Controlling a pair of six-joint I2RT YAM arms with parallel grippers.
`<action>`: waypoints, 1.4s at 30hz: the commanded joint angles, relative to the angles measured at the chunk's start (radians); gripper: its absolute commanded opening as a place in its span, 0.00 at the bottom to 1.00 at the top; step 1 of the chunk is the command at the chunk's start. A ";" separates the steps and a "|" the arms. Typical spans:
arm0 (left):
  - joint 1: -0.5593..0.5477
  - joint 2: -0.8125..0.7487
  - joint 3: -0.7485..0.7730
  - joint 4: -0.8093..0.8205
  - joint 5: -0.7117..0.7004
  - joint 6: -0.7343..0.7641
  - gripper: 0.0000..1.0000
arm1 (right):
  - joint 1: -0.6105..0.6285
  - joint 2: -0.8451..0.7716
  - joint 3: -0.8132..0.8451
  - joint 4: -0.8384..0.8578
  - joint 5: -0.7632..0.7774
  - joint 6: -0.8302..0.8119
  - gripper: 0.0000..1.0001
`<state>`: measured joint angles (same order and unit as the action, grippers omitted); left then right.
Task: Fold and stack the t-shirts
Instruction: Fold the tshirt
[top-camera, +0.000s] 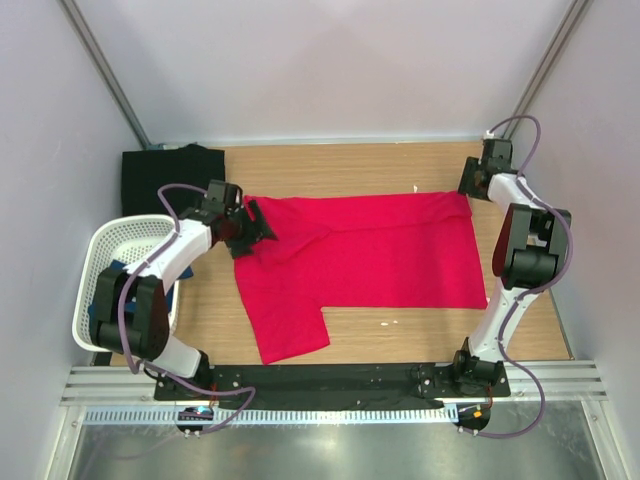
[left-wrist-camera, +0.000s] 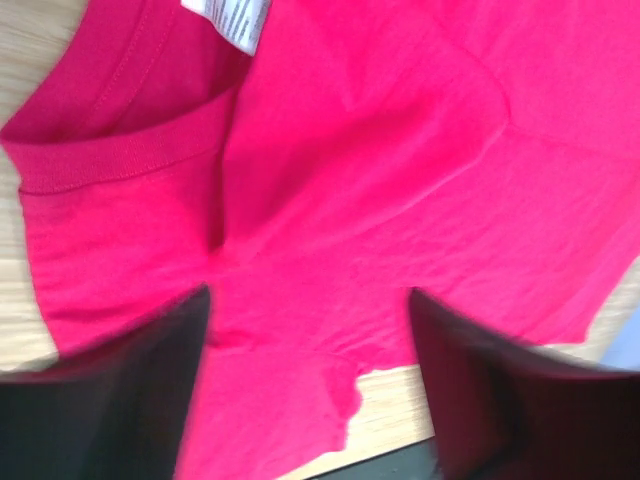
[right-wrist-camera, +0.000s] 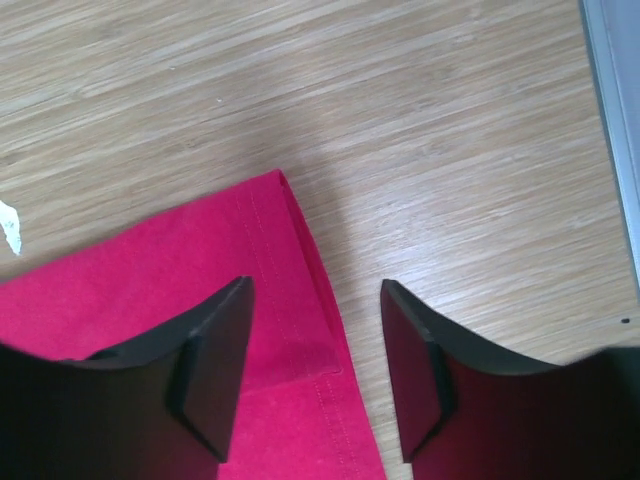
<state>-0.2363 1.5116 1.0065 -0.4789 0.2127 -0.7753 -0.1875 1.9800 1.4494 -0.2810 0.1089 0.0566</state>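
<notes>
Bright red t-shirt (top-camera: 370, 250), flat, lightly creased

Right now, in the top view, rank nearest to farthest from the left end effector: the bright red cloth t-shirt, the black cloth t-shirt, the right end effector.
1. Bright red cloth t-shirt, directly beneath the left end effector.
2. Black cloth t-shirt, at the far-left corner.
3. Right end effector, far right, over the red shirt's corner.

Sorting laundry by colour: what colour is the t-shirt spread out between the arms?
The t-shirt is bright red; the top external view shows it best.
</notes>
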 joint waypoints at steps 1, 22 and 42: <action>-0.001 -0.062 0.115 -0.070 -0.061 0.034 0.86 | -0.004 -0.088 0.058 -0.073 -0.008 -0.001 0.64; 0.025 0.183 0.204 0.071 -0.121 -0.005 0.95 | 0.013 -0.089 -0.092 0.046 0.029 0.281 0.47; 0.086 0.286 0.233 0.203 -0.093 -0.024 0.77 | 0.013 -0.038 -0.182 0.068 0.075 0.250 0.11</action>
<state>-0.1581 1.7885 1.2060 -0.3531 0.1165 -0.7876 -0.1776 1.9507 1.2671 -0.2394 0.1589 0.3206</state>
